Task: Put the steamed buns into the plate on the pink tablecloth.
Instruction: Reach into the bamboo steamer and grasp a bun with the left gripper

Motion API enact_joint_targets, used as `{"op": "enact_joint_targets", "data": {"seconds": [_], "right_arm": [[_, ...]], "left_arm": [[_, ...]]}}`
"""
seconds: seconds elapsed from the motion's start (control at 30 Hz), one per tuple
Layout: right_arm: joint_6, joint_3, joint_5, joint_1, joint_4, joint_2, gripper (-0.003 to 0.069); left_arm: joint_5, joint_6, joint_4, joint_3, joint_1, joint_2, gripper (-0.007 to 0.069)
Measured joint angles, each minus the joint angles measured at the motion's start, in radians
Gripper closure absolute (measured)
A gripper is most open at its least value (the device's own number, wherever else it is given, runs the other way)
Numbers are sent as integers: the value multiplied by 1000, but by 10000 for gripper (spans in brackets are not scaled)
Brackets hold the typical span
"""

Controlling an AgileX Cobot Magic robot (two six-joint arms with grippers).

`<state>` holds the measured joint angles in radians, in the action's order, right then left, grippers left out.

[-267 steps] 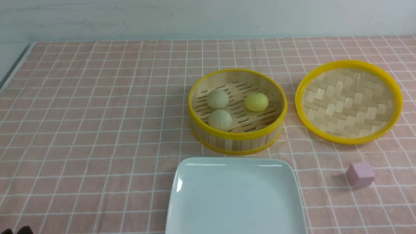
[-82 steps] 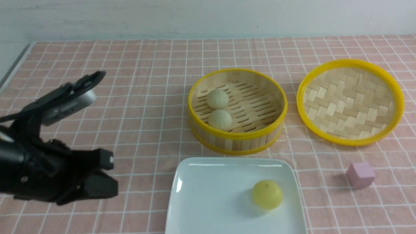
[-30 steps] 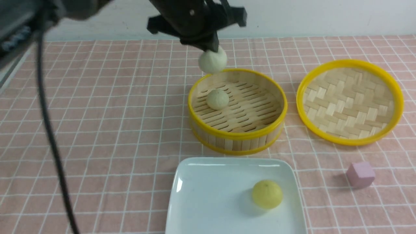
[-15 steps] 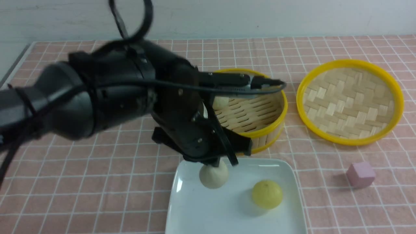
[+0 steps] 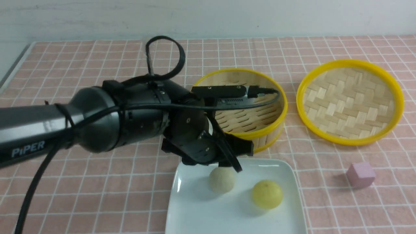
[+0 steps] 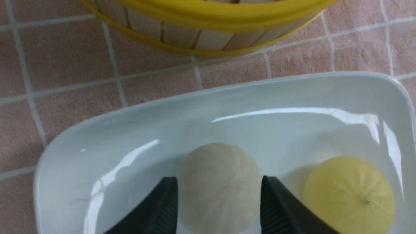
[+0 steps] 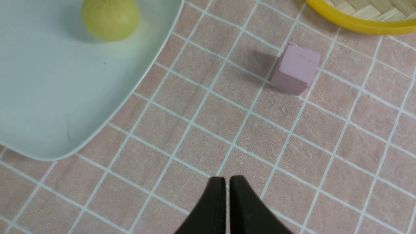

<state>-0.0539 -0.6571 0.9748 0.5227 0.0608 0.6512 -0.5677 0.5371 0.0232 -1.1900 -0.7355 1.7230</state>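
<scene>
Shifted slightly toward four o'clock with the pale steamed bun [image 5: 222, 180], near eleven o'clock on the white square plate [image 5: 201, 211]. Spread the left gripper's [image 6: 220, 182] fingers wide around it. Held the right gripper's [image 7: 227, 179] narrowly apart.

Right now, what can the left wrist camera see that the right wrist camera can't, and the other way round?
Only the left wrist view: the pale bun and the steamer basket.
Only the right wrist view: the pink cube and the woven lid.
Both: the yellow bun, the plate and the checked cloth.
</scene>
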Motion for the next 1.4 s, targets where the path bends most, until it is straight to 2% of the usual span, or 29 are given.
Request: {"op": "enact_joint_targets", "data": {"seconds": [0.07,0.13,0.23,0.3,0.4,0.47,0.53,0.7,0.77,0.8,0.83,0.9,0.93,0.97,1.03,1.13,1.23,1.33,1.37,1.4], "right_arm": [[0,0,-14,0,0,0,612],[0,0,-16,0,0,0,608],[0,0,-17,0,0,0,604],[0,0,-17,0,0,0,601],[0,0,-20,0,0,0,599],[0,0,-31,0,0,0,596],[0,0,-37,0,0,0,595],[0,0,-48,0,0,0,589],[0,0,-51,0,0,0,585],[0,0,-52,0,0,0,583],[0,0,-53,0,0,0,581],[0,0,-55,0,0,0,578],[0,0,-56,0,0,0,578],[0,0,-60,0,0,0,576],[0,0,-63,0,0,0,573],[0,0,-70,0,0,0,570],[0,0,-86,0,0,0,566],[-1,0,-92,0,0,0,562],[-1,0,-92,0,0,0,562],[-1,0,-92,0,0,0,560]], "left_arm": [[-36,1,11,-101,25,4,248],[-54,9,16,-171,50,12,288],[-95,17,18,-323,105,50,433],[-151,-26,11,-447,159,108,561],[-220,-97,-42,-587,222,190,613],[-292,-186,-92,-715,254,276,622],[-334,-221,-115,-768,258,316,621],[-399,-270,-127,-887,234,438,555],[-387,-268,-110,-900,222,479,471],[-383,-265,-106,-900,221,487,456],[-364,-251,-87,-902,220,506,391],[-332,-230,-63,-902,220,529,316],[-329,-227,-61,-902,220,534,309],[-300,-220,-49,-902,221,548,270],[-274,-216,-33,-904,221,570,234],[-263,-211,-30,-905,221,597,229],[-264,-203,-32,-905,221,616,286],[-296,-186,-38,-907,221,611,491],[-299,-185,-38,-907,221,610,504],[-336,-183,-39,-907,221,590,573]]}}
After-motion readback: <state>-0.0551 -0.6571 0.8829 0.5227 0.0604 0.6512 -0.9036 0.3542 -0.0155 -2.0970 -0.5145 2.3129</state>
